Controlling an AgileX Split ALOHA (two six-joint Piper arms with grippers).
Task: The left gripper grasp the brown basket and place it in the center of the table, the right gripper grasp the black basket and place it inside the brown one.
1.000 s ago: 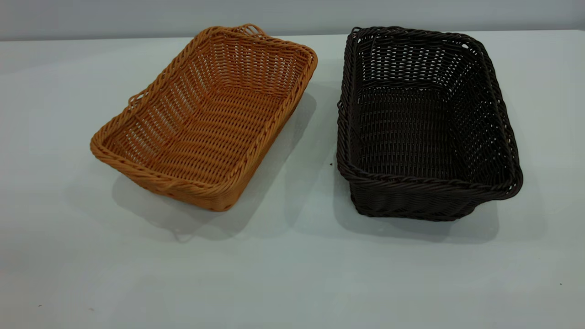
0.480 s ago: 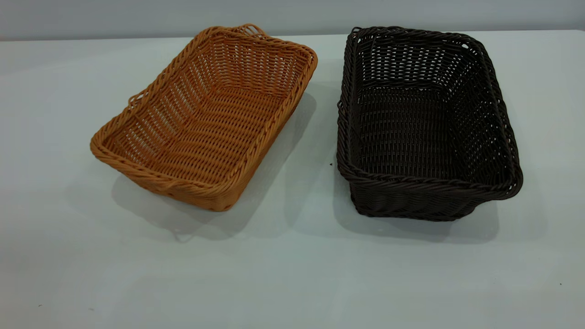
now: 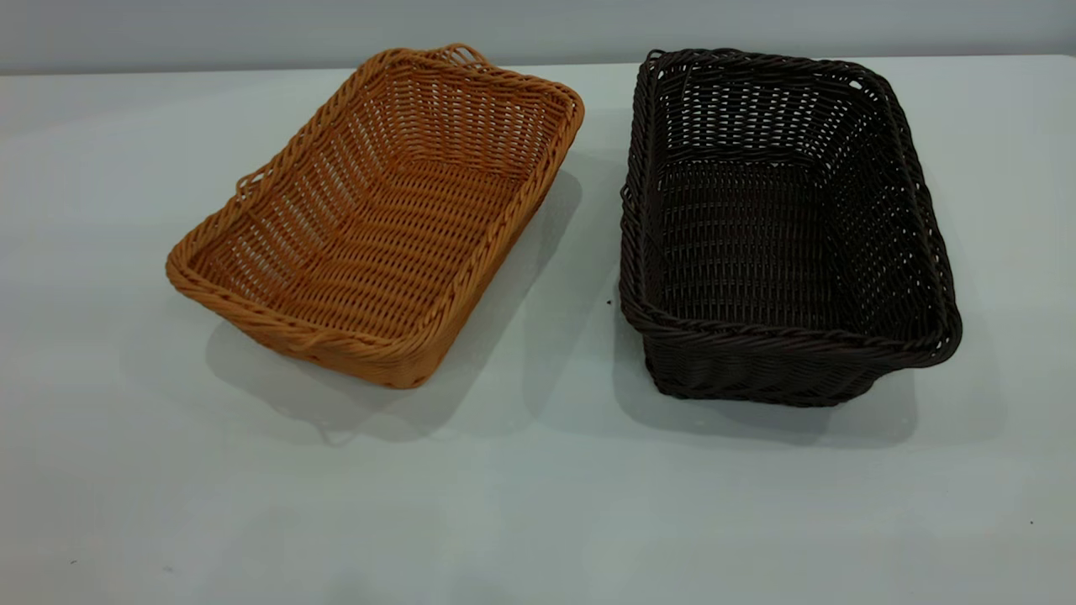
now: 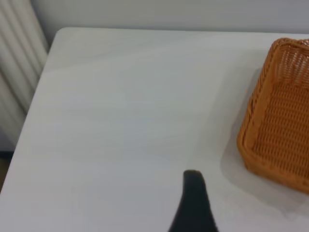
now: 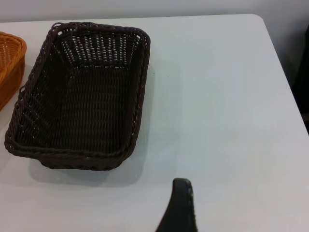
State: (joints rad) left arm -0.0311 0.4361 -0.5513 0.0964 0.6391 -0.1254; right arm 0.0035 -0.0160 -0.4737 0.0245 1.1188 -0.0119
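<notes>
The brown basket point(image 3: 382, 218) sits on the left half of the table point(image 3: 521, 504), turned at an angle so that one short end points toward the far edge and the other toward the near left. It is empty and rests flat on its base. Just to its right, with a strip of bare table between them, the black basket point(image 3: 782, 227) stands squarely, also empty, its long sides running near to far. The two do not touch.

The left claw point(image 4: 194, 203) shows only in its own wrist view, as one dark finger over bare table, well apart from the brown basket point(image 4: 280, 111); whether it is released or clenched cannot be told. The right claw point(image 5: 178, 208) likewise shows as one dark finger over bare table, on the near side of the black basket point(image 5: 82, 96) and apart from it; its state cannot be told either.
</notes>
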